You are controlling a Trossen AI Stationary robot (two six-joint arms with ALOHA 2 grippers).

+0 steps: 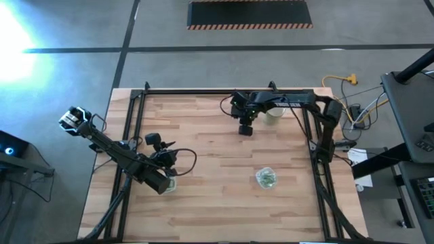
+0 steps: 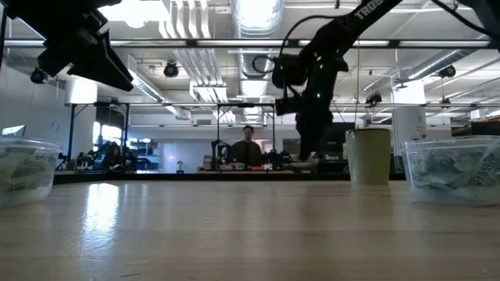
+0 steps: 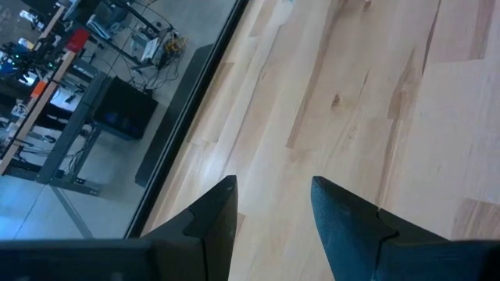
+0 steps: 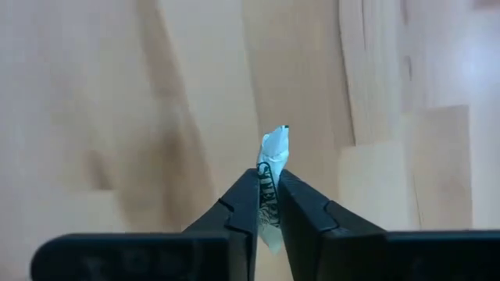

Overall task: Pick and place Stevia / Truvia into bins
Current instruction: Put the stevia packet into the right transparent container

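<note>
One Stevia sachet (image 4: 273, 156), pale with dark print, sits between the fingers of my right gripper (image 4: 268, 178), which is shut on it. In the high view this gripper (image 1: 245, 130) is over the far middle of the table, beside a beige cup (image 1: 274, 114). A clear bin (image 1: 266, 177) holding sachets stands on the near right. My left gripper (image 3: 273, 199) is open and holds nothing. It hovers at the near left over a second clear bin (image 1: 169, 185), which the arm partly hides. Both bins show in the low view, left (image 2: 23, 168) and right (image 2: 453, 168). My right gripper pinches the sachet's flat faces (image 4: 269, 199) between its two fingers. The fingers come from above, pointing steeply down. The sachet's free end (image 4: 277, 140) sticks out past the fingertips, above the wood.
The beige cup (image 2: 369, 154) stands just right of my right gripper at the far side. Black frame rails (image 1: 135, 122) run along the table's left, right and far edges. Bare wood lies between the two bins. A person (image 2: 248, 148) is in the room beyond the table.
</note>
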